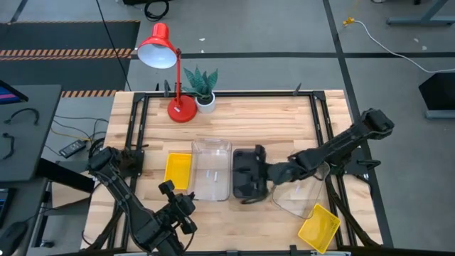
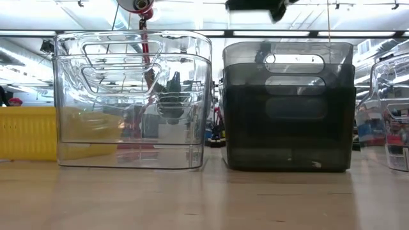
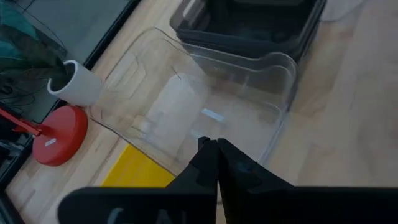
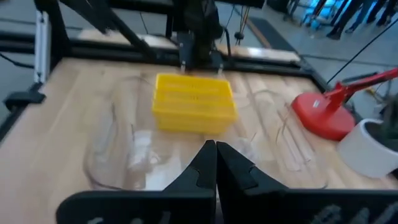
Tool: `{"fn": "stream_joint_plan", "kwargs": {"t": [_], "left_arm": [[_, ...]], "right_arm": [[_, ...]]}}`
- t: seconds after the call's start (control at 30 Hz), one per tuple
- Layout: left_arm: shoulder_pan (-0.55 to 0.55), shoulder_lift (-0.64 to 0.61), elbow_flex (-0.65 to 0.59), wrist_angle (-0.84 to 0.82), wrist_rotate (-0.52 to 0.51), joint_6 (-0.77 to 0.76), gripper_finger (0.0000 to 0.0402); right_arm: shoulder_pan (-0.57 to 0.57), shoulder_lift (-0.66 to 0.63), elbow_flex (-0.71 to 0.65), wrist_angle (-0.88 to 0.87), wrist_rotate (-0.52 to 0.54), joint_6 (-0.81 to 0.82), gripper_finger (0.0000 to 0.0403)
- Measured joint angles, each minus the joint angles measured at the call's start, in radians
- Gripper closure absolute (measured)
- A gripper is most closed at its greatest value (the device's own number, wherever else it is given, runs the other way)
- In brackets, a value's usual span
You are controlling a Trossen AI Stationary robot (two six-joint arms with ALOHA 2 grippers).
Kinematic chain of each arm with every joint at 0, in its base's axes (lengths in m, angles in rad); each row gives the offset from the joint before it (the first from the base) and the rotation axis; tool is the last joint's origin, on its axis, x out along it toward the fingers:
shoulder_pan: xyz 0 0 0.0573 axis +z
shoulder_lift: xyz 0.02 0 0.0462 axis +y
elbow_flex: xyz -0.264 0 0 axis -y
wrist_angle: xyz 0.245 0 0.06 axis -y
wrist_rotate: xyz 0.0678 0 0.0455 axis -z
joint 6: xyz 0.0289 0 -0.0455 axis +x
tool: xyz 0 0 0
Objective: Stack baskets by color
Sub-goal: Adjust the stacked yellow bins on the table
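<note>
Two clear baskets (image 2: 134, 99), one nested in the other, stand mid-table. To their right stands a nested stack of dark grey baskets (image 2: 287, 105). One yellow basket (image 1: 179, 171) sits left of the clear stack. A second yellow basket (image 1: 318, 227) lies at the near right, with a single clear basket (image 1: 302, 195) beside it. My left gripper (image 3: 211, 146) is shut and hangs above the near end of the clear stack (image 3: 193, 99). My right gripper (image 4: 215, 149) is shut and raised over the dark stack (image 1: 249, 173); it faces the yellow basket (image 4: 194, 102).
A red desk lamp (image 1: 174, 78) and a small potted plant (image 1: 202, 89) stand at the table's far edge. A black frame (image 1: 227, 94) runs around the table top. Bare wood (image 1: 277, 124) shows between the baskets and the far edge.
</note>
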Motion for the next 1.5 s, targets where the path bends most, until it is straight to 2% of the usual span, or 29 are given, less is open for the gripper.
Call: {"fn": "stream_joint_plan", "kwargs": {"t": [0.1,0.17,0.33,0.47,0.63,0.8,0.87,1.0,1.07,1.4,1.5], "left_arm": [[0.020,-0.037,-0.070,0.001,0.037,-0.035,0.0397],[0.043,-0.087,-0.160,0.000,0.081,-0.085,0.0397],[0.131,-0.296,-0.430,0.010,0.165,-0.207,0.0399],[0.224,-0.477,-0.660,0.129,0.283,-0.183,0.0400],[0.333,-0.662,-0.909,0.217,0.436,-0.246,0.0399],[0.420,-0.749,-1.087,0.261,0.548,-0.297,0.0399],[0.441,-0.747,-1.091,0.273,0.561,-0.266,0.0399],[0.448,-0.744,-1.084,0.385,0.531,-0.226,0.0398],[0.454,-0.743,-1.092,0.445,0.548,-0.203,0.0399],[0.456,-0.672,-1.145,0.502,0.597,-0.245,0.0398],[0.457,-0.643,-1.151,0.571,0.606,-0.231,0.0398]], "right_arm": [[0.068,-0.037,0.001,-0.044,0.071,0.019,0.0398],[0.117,-0.044,0.001,-0.094,0.128,0.039,0.0398],[0.228,-0.052,0.000,-0.207,0.304,0.116,0.0399],[0.291,-0.052,0.000,-0.310,0.394,0.217,0.0399],[0.334,-0.052,0.000,-0.408,0.437,0.336,0.0399],[0.351,-0.052,0.000,-0.429,0.437,0.377,0.0399],[0.356,-0.051,0.000,-0.428,0.438,0.377,0.0398],[0.361,-0.052,0.000,-0.431,0.439,0.383,0.0398],[0.362,-0.052,0.001,-0.430,0.438,0.385,0.0398],[0.371,-0.051,0.001,-0.429,0.436,0.387,0.0398],[0.370,-0.051,0.001,-0.429,0.436,0.387,0.0398]]}}
